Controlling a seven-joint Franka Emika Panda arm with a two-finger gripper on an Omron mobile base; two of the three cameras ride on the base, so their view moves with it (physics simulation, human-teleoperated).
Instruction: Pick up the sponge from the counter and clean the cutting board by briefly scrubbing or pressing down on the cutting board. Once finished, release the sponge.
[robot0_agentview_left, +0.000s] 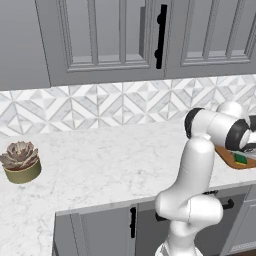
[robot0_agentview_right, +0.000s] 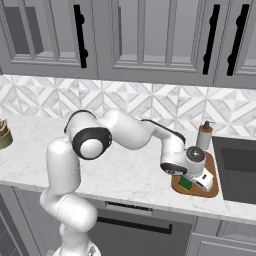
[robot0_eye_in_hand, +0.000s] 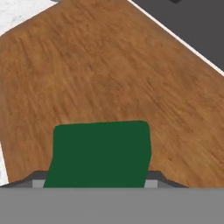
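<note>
A small rectangular sponge (robot0_eye_in_hand: 99, 153) with a dark green top layer and yellow base sits clamped between the fingers of the white arm's end effector (robot0_agentview_right: 192, 182), pressed down on the flat reddish-brown wooden cutting board (robot0_eye_in_hand: 109, 74). The board shows streaked grain and rounded corners, and lies on the white marble-look table (robot0_agentview_left: 110, 165) with faint grey veining, just beside a dark sink basin (robot0_agentview_right: 239, 167). A light grey soap dispenser bottle (robot0_agentview_right: 204, 135) with a brown top stands behind the board. Well apart, a spiky pinkish succulent fills a round olive pot (robot0_agentview_left: 21, 162).
</note>
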